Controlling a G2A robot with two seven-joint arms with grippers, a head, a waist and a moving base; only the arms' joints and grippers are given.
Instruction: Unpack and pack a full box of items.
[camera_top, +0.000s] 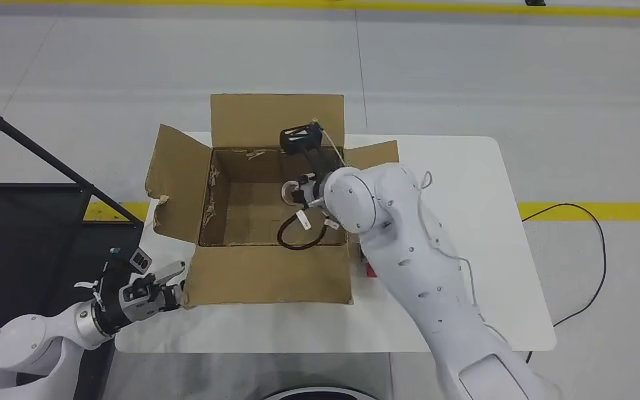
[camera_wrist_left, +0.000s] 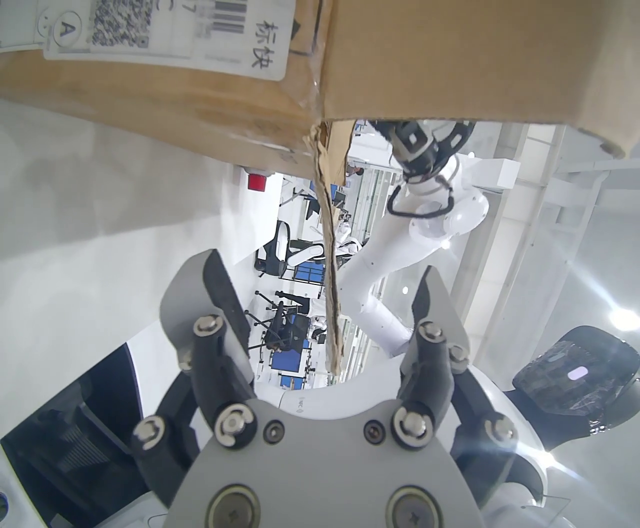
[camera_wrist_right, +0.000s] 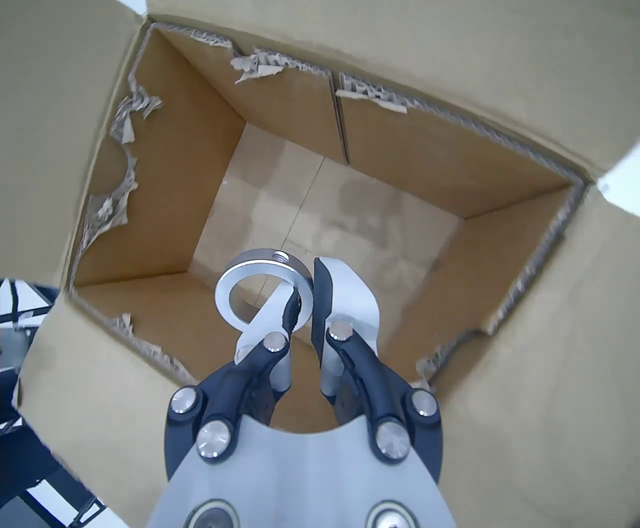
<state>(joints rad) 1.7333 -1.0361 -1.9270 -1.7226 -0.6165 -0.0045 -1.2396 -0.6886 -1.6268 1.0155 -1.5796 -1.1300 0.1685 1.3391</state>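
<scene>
My right hand (camera_wrist_right: 305, 290) hides part of the ring (camera_wrist_right: 223, 300). One finger passes through the hole and the other presses from outside, so the fingers are nearly closed on the band, and the pinched stretch of it is covered. The ring is flat, smooth, bright metal with a small threaded hole in its outer edge, and it hangs over the open box (camera_top: 270, 275), above the floor. The wrist blocks the near part of that floor. What I can see is plain flat board with a seam.

The box is brown corrugated cardboard with four flaps folded out. The rim is ragged, with torn paper curling along it. It sits on a white tabletop (camera_top: 470, 200) with rounded corners. A small red thing (camera_top: 368, 268) lies just beside the box's right wall, mostly under the arm, and I cannot make out its shape.

My left hand (camera_wrist_left: 322, 272) is at the box's near left corner, spread wide, with black pads facing each other. A frayed flap edge lines up between the fingers, but I cannot tell whether it actually lies between them. A printed label on the box wall is cut off by the frame.
</scene>
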